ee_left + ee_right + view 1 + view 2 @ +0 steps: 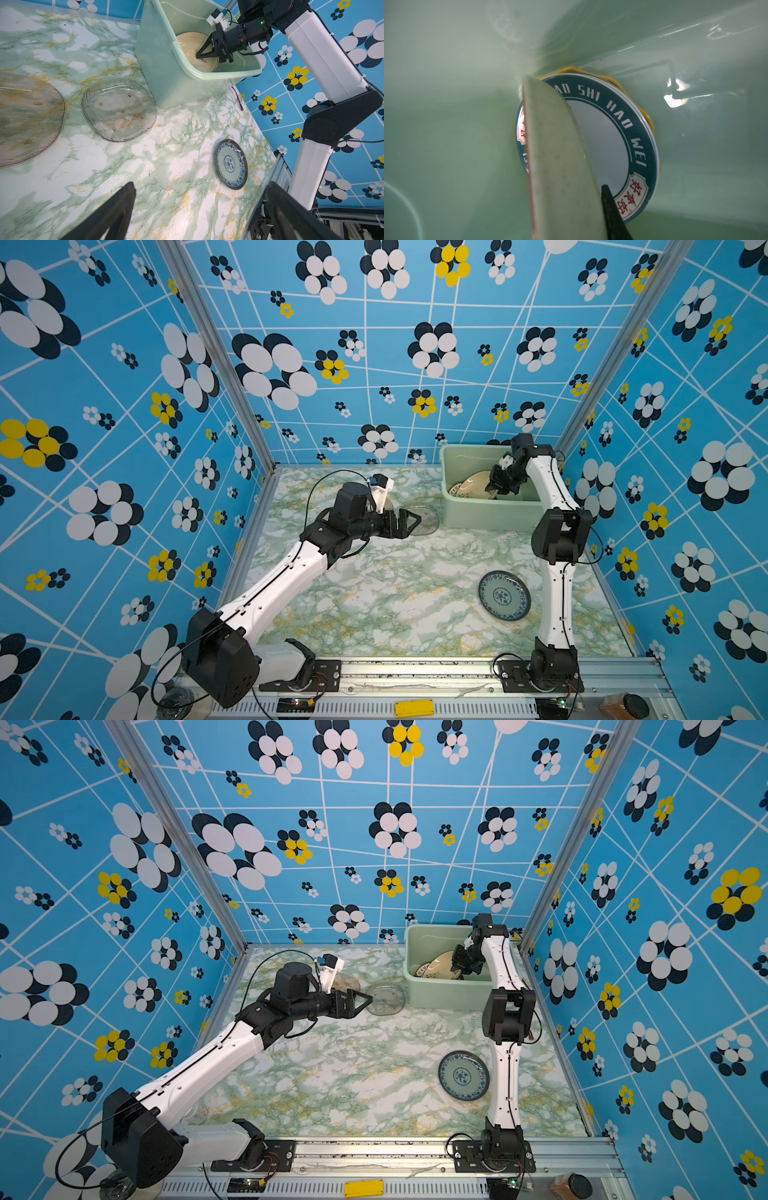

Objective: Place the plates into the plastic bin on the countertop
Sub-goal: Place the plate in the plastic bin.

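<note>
Counting six plates in sight: three inside the plastic bin (446,472) and three lying out on the countertop (395,593). Possibly missing more beneath the stack, the bin floor being mostly hidden there.

Finding the plastic bin sitting in the far right corner of the countertop, its long side running along the far edge.

Pinching the cream plate (193,45) by its rim with the right gripper (197,56), jaws pressed onto the edge. Holding it inside the bin, tipped steeply on edge, hollow face turned up and toward the left side, lower rim dipping toward the bin's left wall. Hanging it over the white dark-rimmed plate (602,135), itself lying flat and face up low in the bin. Spotting only a strip of the yellow scalloped plate (649,118) peeking out from under that one.

Holding the left gripper (370,1000) spread wide and gripping nothing. Hovering it above the countertop near the middle of the far edge, fingers pointing toward the bin.

Seeing the grey glass plate (118,110) lying flat just beside the bin's left wall, near the left gripper. Seeing the amber glass plate (27,118) lying flat just to its left, with a narrow gap between the two.

Noting the blue-white patterned plate (504,595) lying flat, face up, near the right edge, well apart from the bin.
</note>
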Available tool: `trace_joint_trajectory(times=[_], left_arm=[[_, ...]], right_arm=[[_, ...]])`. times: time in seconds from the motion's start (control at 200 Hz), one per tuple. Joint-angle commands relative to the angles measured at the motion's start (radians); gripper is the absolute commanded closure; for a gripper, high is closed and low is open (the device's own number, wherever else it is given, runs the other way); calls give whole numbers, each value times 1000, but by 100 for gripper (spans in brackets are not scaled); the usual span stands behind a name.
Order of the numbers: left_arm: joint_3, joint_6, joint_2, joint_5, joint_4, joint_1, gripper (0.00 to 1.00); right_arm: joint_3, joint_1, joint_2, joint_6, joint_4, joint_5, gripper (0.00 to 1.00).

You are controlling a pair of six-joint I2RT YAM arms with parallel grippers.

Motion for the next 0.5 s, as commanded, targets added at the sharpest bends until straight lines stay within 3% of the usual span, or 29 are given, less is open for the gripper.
trace_joint_trajectory(times=[0.0,0.375,0.5], left_arm=[[33,-5,8,9,-8,-7,1],[50,-3,19,17,-7,-7,1],[48,-9,17,15,-4,-6,1]], right_arm=[[-11,-1,5,-18,24,-35,86],[-49,-1,5,-31,22,-22,67],[-57,-1,7,-37,15,-15,57]])
